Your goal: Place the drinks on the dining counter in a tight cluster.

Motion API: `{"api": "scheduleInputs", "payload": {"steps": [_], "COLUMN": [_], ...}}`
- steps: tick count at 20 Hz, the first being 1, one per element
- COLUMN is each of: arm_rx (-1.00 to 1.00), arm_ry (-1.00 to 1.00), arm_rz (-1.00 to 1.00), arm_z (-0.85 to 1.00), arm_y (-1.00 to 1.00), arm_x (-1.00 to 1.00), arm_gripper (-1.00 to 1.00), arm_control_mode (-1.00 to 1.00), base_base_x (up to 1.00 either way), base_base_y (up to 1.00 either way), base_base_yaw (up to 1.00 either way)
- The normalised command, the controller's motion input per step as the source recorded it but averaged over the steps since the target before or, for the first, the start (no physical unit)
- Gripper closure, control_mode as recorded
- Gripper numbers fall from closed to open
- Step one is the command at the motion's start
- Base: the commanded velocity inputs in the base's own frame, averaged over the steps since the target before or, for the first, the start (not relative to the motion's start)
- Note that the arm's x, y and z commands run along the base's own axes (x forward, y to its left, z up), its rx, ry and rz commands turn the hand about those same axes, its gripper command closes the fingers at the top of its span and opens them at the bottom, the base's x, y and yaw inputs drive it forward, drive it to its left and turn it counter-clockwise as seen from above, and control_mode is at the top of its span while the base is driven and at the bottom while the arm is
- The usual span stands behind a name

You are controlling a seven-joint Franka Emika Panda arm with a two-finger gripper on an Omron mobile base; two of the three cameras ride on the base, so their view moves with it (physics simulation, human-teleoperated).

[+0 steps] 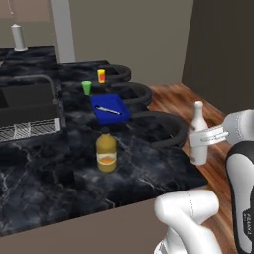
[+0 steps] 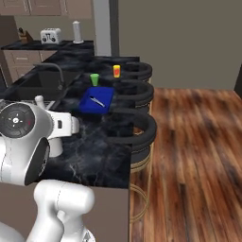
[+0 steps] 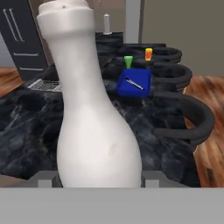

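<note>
Beside the dining counter (image 1: 149, 173), the tool (image 1: 201, 140) grips the white bottle (image 1: 198, 139) at its body.

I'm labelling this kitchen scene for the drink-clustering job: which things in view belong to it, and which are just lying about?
Part of the job:
- white bottle, held in the pincer
- orange juice jug, standing on the dining counter

Just lying about:
- green cup
- yellow cup
- blue tray with a utensil
- toaster on the far counter
</note>
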Motion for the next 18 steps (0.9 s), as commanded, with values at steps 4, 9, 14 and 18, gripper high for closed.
{"api": "scheduleInputs", "payload": {"steps": [4,9,14,18], "arm_rx": [0.0,0.0,0.02,0.07], "arm_ry": [0.03,0.03,-0.09,-0.03], "arm_rz": [0.1,0.11,0.17,0.14], "arm_z": [0.0,-0.01,-0.3,-0.73], "arm_y": [-0.05,-0.11,0.05,0.18], "arm_x": [0.38,0.74,0.91,1.0], "arm_gripper": [1.0,1.0,1.0,1.0], "arm_control_mode": [-1.0,-1.0,-1.0,-1.0], "base_base_x": [0.13,0.0,0.0,0.0], "base_base_y": [0.0,0.0,0.0,0.0], "base_base_yaw": [0.04,0.0,0.0,0.0]}}
